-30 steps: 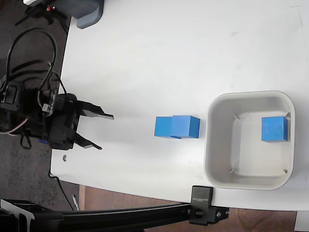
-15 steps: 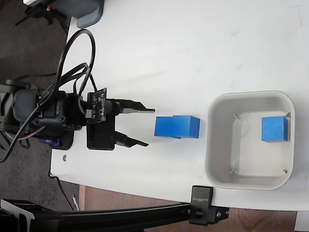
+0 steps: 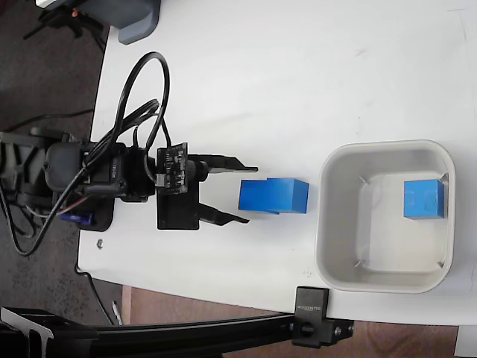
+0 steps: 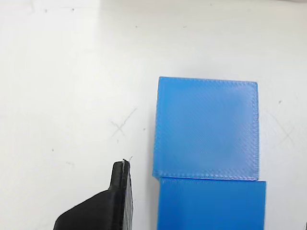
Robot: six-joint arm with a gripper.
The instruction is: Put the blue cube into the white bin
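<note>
Two blue cubes lie touching on the white table, the left cube (image 3: 253, 195) and the right cube (image 3: 288, 196). Another blue cube (image 3: 425, 199) rests inside the white bin (image 3: 387, 148), against its right wall. My gripper (image 3: 250, 195) is open, its fingertips either side of the left cube's near end, and nothing is gripped. In the wrist view the near cube (image 4: 211, 203) sits at the bottom edge with the far cube (image 4: 206, 127) beyond it. One black finger (image 4: 115, 206) stands just left of the near cube.
A grey object (image 3: 136, 19) sits at the table's top left corner. A black clamp (image 3: 313, 317) grips the table's lower edge below the bin. Looping cables (image 3: 141, 97) rise from the arm at the table's left edge.
The arm has travelled right across the table from its left edge up to the pair of cubes. The gripper stayed open throughout. The cubes and bin have not moved.
</note>
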